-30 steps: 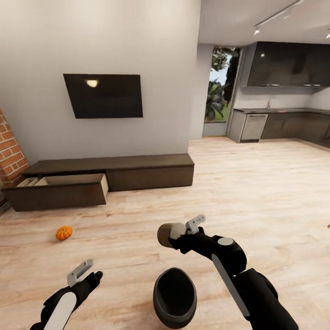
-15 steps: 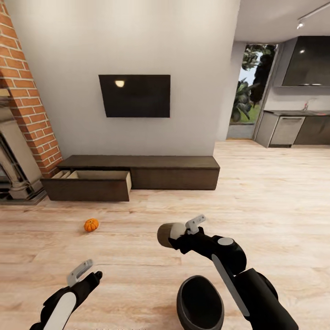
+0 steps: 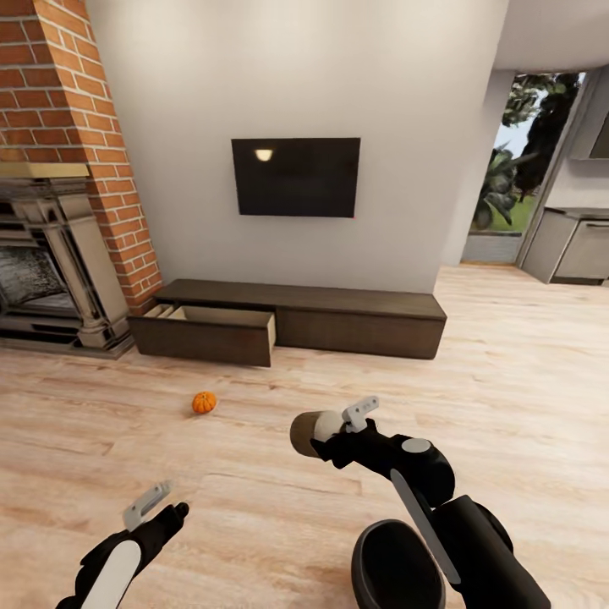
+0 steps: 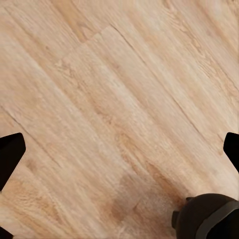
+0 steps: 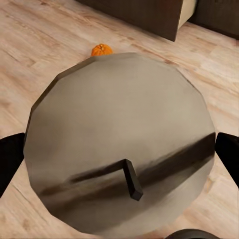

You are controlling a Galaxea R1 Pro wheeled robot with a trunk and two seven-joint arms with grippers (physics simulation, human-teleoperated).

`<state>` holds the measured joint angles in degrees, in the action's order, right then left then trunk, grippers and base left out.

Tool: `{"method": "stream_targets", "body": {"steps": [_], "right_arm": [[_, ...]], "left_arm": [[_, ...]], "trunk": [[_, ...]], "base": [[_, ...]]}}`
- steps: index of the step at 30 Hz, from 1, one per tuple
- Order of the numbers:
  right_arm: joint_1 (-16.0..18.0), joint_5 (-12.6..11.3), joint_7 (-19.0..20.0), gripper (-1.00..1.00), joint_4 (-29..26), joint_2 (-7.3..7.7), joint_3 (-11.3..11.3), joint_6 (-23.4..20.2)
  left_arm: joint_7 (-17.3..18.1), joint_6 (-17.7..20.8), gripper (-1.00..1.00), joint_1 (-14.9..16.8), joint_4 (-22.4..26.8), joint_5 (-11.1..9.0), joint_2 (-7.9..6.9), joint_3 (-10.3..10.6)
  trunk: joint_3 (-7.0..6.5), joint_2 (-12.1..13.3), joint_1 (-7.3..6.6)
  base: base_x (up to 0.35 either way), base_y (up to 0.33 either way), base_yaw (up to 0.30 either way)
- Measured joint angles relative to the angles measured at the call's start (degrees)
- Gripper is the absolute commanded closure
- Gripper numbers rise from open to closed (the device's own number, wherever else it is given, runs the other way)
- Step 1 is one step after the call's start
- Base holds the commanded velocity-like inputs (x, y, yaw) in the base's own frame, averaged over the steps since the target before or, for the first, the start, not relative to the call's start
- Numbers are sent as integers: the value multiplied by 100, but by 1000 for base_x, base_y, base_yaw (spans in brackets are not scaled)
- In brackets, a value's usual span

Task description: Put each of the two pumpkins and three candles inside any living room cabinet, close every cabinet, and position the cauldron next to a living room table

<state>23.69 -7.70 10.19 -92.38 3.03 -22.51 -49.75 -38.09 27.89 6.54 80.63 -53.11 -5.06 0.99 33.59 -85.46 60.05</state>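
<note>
My right gripper [image 3: 326, 429] is shut on a short beige-cream candle [image 3: 305, 433]; the right wrist view looks onto the candle's [image 5: 119, 144] round top and dark wick. One orange pumpkin [image 3: 204, 403] lies on the floor ahead of the candle, also seen as a small pumpkin [image 5: 101, 49] past the candle's edge. Against the wall stands the low dark-brown cabinet [image 3: 355, 321], its left drawer [image 3: 207, 337] pulled out, pale inside. The dark cauldron [image 3: 396, 568] sits on the floor under my right forearm. My left gripper [image 3: 154, 505] hangs open and empty over bare planks, near the cauldron [image 4: 209, 220].
A brick fireplace [image 3: 59, 254] fills the left side. A black TV [image 3: 296, 177] hangs above the cabinet. To the right is an opening to the kitchen with grey units [image 3: 575, 245]. Wood floor [image 3: 507, 381] stretches between me and the cabinet.
The camera has swung left: cabinet, pumpkin and cauldron slide right in the picture and the fireplace comes into view. Both arms hold the same pose, candle still gripped.
</note>
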Motion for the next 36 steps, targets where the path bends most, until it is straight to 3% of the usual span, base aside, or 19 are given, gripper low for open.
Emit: {"method": "stream_targets", "body": {"steps": [18,36], "right_arm": [[0,-1,0,100,0,0,-3,0],[0,-1,0,100,0,1,3,2]], "left_arm": [[0,1,-100,0,0,2,0,2],[-1,2,-100,0,1,2,1,12]], "trunk": [[0,0,-1],[0,0,-3]], "base": [[28,11,286],[275,116,286]]}}
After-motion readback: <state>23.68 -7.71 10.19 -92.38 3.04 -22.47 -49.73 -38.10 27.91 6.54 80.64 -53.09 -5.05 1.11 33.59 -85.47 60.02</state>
